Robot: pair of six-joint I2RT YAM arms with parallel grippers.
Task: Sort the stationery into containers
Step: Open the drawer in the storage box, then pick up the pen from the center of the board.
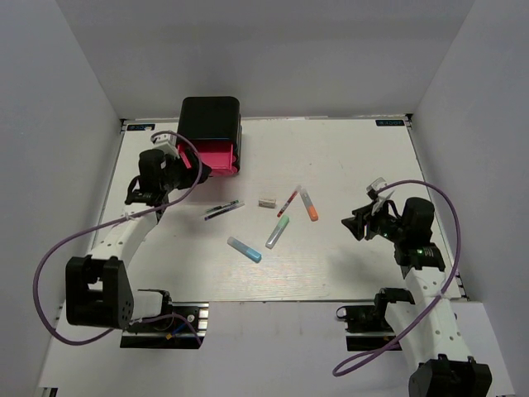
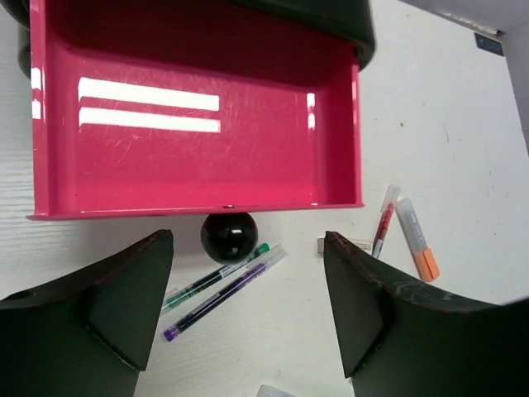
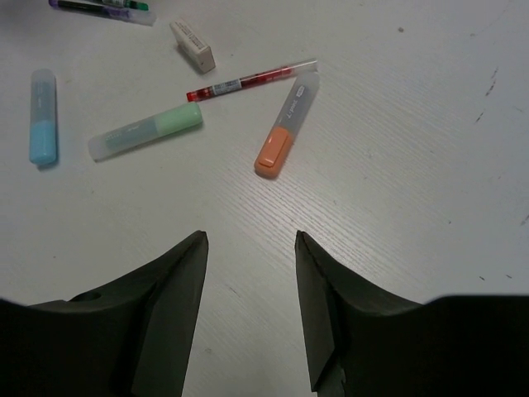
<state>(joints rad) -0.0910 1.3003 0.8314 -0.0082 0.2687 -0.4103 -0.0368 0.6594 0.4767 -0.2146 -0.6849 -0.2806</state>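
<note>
Evidently your glossy pink plastic drawer (image 2: 198,165) stood open to receive the scattered pens (image 2: 223,289); left gripper (image 2: 248,273) and right gripper (image 3: 250,248) both gaped empty.

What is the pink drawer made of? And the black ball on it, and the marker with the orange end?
Pink drawer: looks like glossy hard plastic. It shows bright reflected bars and fine scratches.
Black knob: probably shiny plastic too, with small highlights on it.
Orange-ended marker: seemingly frosted, half see-through plastic with a matte finish.
</note>
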